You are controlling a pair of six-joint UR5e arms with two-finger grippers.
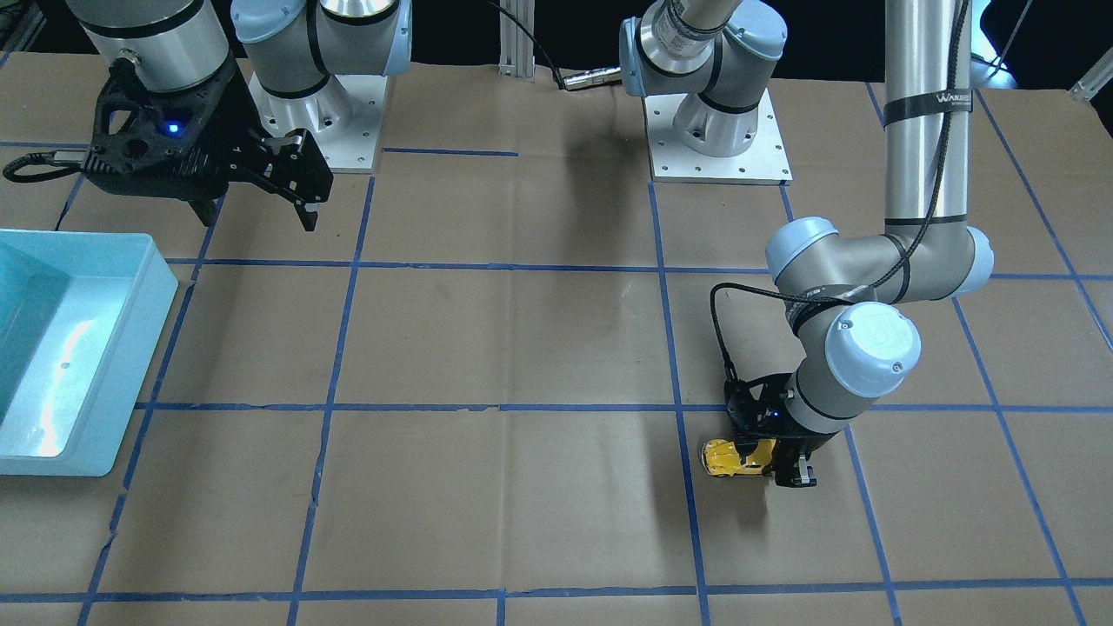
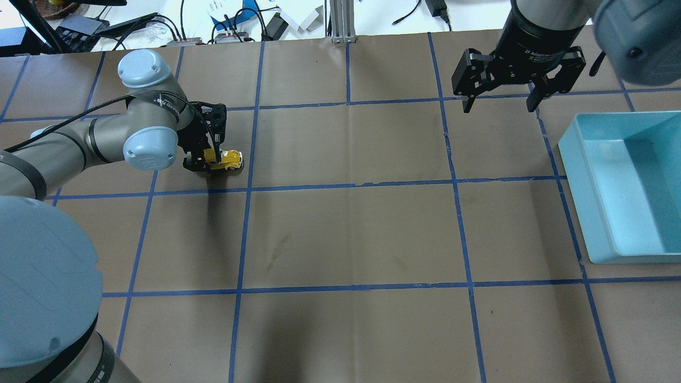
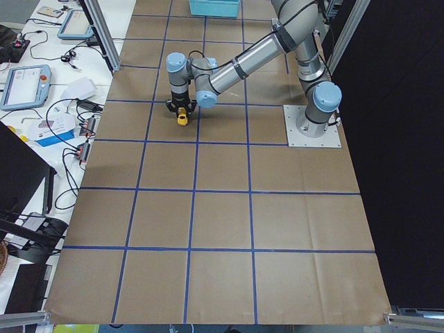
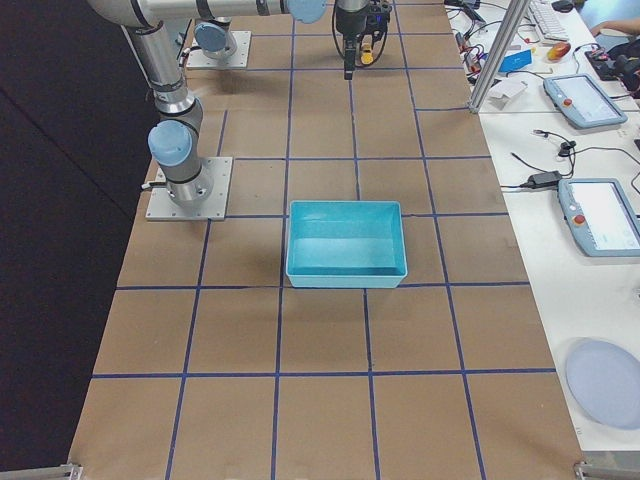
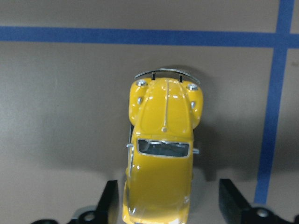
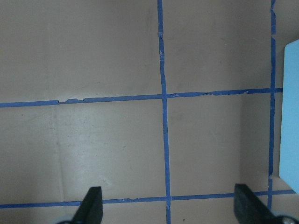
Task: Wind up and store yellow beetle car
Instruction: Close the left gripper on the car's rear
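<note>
Bare table between yellow beetle car and blue bin, right claw raised beside bin

Car upright on the table
Glossy yellow beetle body, dark windscreen, chrome front bumper; it stands on its wheels on the table's left side, in the far half.

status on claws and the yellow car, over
Left claw open, astride yellow beetle car. Right claw open, empty, aloft. No obstacle seen toward blue bin.
</note>
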